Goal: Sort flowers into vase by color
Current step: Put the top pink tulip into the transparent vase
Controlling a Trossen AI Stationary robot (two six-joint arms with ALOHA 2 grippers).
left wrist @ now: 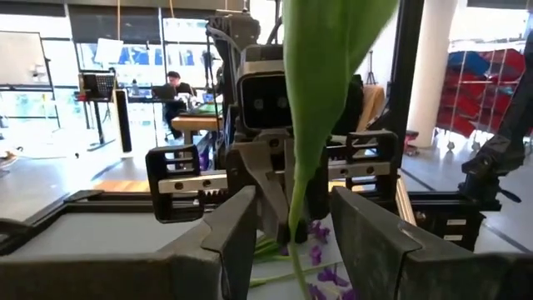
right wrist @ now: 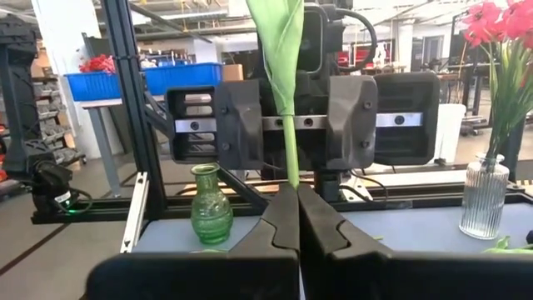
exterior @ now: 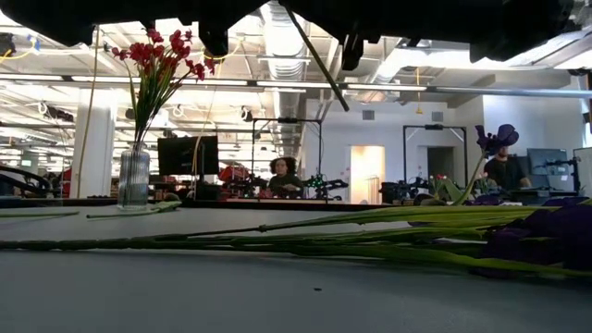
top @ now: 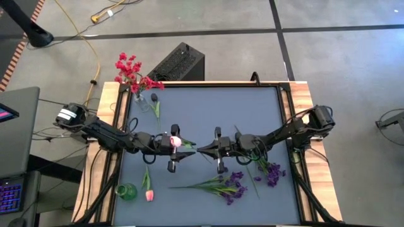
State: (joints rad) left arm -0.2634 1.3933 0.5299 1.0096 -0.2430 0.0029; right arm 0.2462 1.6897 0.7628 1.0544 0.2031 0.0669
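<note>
Above the middle of the table we see a pink tulip held in the air between the two arms, its bud by the left gripper and its green stem running across to the right gripper. Our right wrist view shows the right gripper's fingers pinched tight on the stem. The left gripper's fingers stand apart on either side of the stem, and we cannot tell whether they touch it. Another pink tulip lies near the table's front left, just beside a green vase. Purple flowers lie toward the front right. Red flowers stand in a clear glass vase at the back left corner.
</note>
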